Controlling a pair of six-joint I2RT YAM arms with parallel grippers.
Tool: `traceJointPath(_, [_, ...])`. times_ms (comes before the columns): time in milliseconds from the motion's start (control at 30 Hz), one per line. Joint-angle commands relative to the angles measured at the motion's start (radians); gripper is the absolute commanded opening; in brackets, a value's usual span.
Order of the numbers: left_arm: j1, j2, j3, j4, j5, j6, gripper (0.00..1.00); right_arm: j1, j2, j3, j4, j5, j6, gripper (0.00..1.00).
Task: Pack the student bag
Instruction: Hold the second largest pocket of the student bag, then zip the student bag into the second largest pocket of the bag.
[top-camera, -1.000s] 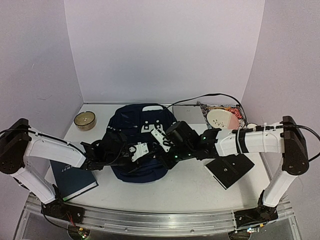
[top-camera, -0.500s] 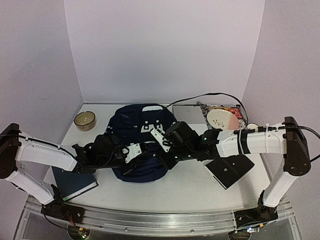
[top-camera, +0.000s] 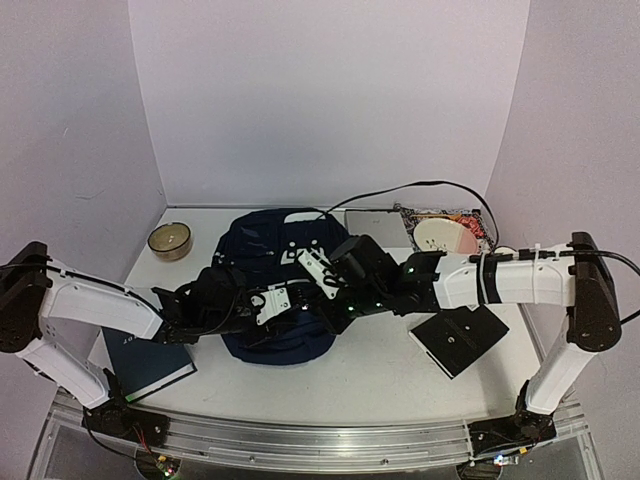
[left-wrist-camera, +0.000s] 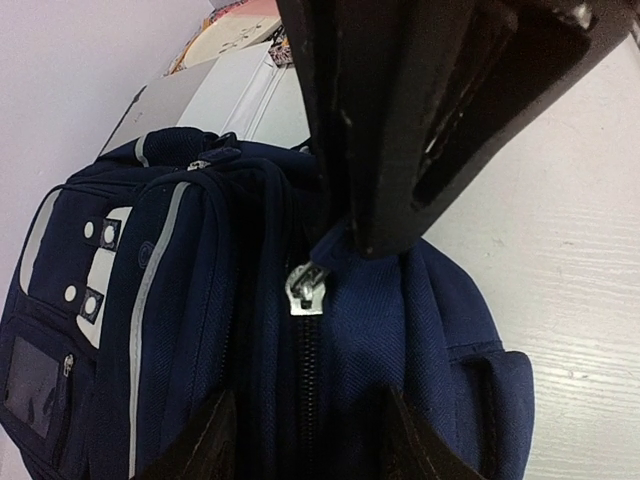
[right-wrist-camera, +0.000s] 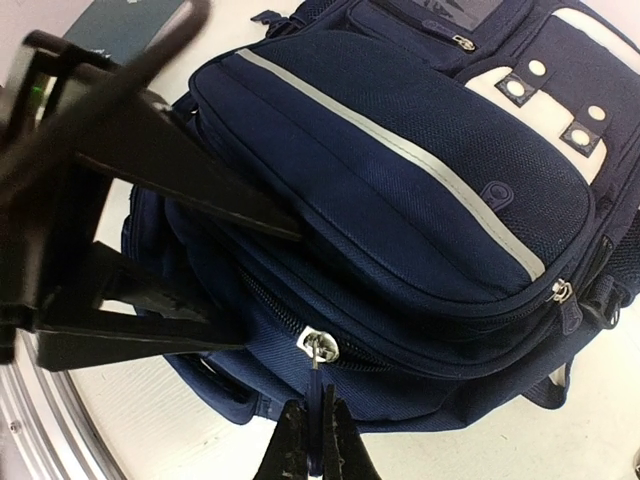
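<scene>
Since a second ago, we see the left claw edged slightly leftward over the student bag (top-camera: 275, 235), and the right claw slightly toward the back; little else has shifted.

The navy bag lies flat in the middle of the worktop (top-camera: 385, 375), front pocket facing up, with both arms meeting at its near edge.

The left arm rises from its base at the near left. Its forearm stretches low and almost level to the right, passing over a dark book (top-camera: 145, 362). The left claw (left-wrist-camera: 305, 445) is partly spread, and its two fingers (left-wrist-camera: 212, 440) stand either side of the bag's zipped seam. We cannot tell whether they touch the fabric.

The right arm stands tall at the near right with its elbow high, the forearm reaching level to the left. Its claw is pinched narrow on the silver zip pull (right-wrist-camera: 319, 352) at the bag's lower edge. From the left wrist, those dark fingers (left-wrist-camera: 400, 120) loom just above the pull.

A small bowl (top-camera: 170, 240) sits at the far left, well apart from the bag.
</scene>
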Motion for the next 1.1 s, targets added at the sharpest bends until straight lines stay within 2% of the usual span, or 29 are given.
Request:
traceJointPath(0, [-0.009, 0.043, 0.066, 0.021, -0.047, 0.033, 0.49, 0.012, -0.037, 0.078, 0.042, -0.065, -0.018, 0.0])
traceJointPath(100, [-0.014, 0.061, 0.076, 0.023, -0.055, 0.036, 0.39, 0.013, -0.041, 0.083, 0.042, -0.07, -0.019, 0.0])
traceJointPath(233, [-0.017, 0.054, 0.075, 0.022, -0.082, 0.02, 0.09, 0.013, -0.049, 0.077, 0.039, -0.037, -0.023, 0.0])
traceJointPath(300, [-0.019, 0.029, 0.058, 0.022, -0.091, 0.01, 0.0, 0.013, -0.05, 0.061, 0.035, 0.048, -0.028, 0.0])
traceJointPath(400, [-0.02, -0.028, 0.022, 0.02, -0.104, -0.006, 0.0, -0.005, -0.047, 0.038, 0.017, 0.156, -0.035, 0.0])
traceJointPath(500, [-0.02, -0.087, -0.024, 0.018, -0.11, -0.023, 0.0, -0.059, -0.055, 0.011, 0.008, 0.188, -0.021, 0.0])
traceJointPath(833, [-0.021, -0.292, -0.119, 0.018, -0.104, -0.084, 0.0, -0.245, -0.037, 0.012, 0.006, 0.199, -0.018, 0.0])
traceJointPath(1067, [-0.02, -0.433, -0.169, 0.018, -0.001, -0.104, 0.0, -0.339, 0.047, 0.088, 0.007, 0.164, -0.024, 0.0])
